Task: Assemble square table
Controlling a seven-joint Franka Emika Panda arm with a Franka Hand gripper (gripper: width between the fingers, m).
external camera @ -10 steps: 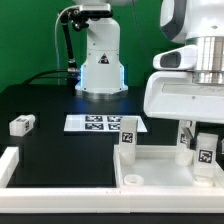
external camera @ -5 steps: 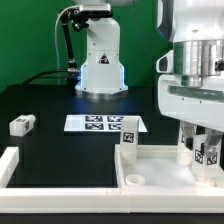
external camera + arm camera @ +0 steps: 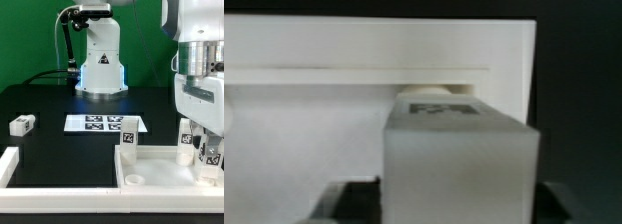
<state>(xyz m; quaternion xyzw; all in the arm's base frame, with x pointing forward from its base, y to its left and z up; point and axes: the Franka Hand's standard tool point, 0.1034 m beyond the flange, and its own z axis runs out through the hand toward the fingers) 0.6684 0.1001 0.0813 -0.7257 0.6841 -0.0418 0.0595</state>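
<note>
The square table slab point(image 3: 160, 168) lies white at the front of the exterior view, rim up. One leg block point(image 3: 128, 135) stands at its far left corner and another point(image 3: 185, 138) near its far right. My gripper point(image 3: 208, 147) is down over a third tagged leg point(image 3: 209, 153) at the slab's right side and is shut on it. In the wrist view that leg point(image 3: 455, 140) fills the middle between my dark fingers point(image 3: 356, 203), with the slab point(image 3: 331, 90) behind it. A fourth leg block point(image 3: 21, 124) lies loose on the black table at the left.
The marker board point(image 3: 95, 123) lies flat behind the slab. A long white rail point(image 3: 8, 165) with upturned ends runs along the front left. The robot base point(image 3: 100, 60) stands at the back.
My arm has turned the gripper in place over the slab. The gripped leg has turned with it. The other legs have not moved.
</note>
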